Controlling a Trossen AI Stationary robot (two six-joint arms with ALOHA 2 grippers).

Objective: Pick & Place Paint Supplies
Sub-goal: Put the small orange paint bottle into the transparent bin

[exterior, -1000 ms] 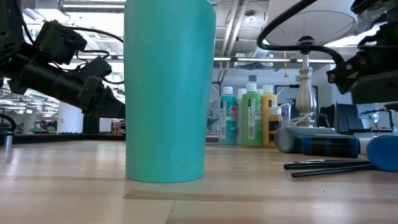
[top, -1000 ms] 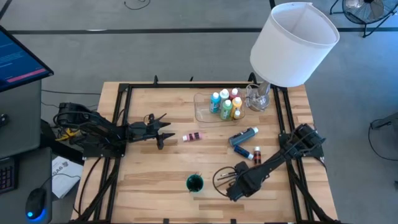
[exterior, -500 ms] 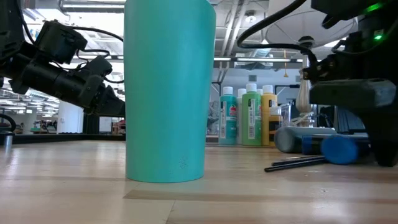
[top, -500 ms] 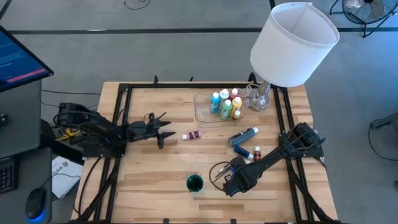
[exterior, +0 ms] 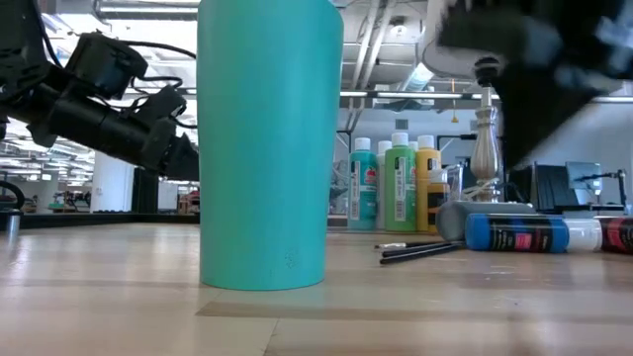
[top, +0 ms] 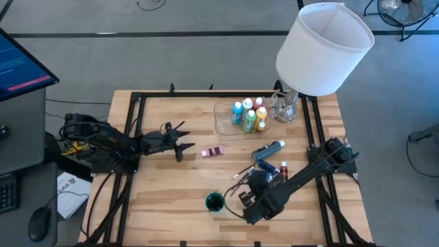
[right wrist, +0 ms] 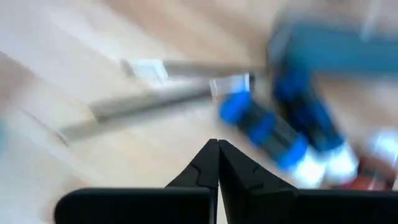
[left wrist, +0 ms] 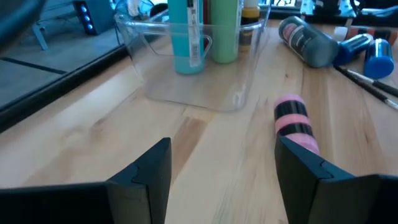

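On the tabletop [top: 164,195], the pink bottle [top: 212,150] lies on its side just ahead of the left gripper [top: 180,143], whose fingers are parted and empty. Its long axis points roughly toward that gripper, the nearer one. The right gripper [top: 241,194], fingers clenched on nothing, hovers near the brushes [top: 245,173] and cup [top: 215,202]. The left wrist view alone shows the bottle [left wrist: 295,121] lying off-centre, toward one finger [left wrist: 314,175].

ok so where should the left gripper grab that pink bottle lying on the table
Grip the pink bottle across its round body near the middle, coming down from above. It lies flat on its side, clear of the tray, and the open left gripper already stands just short of it.
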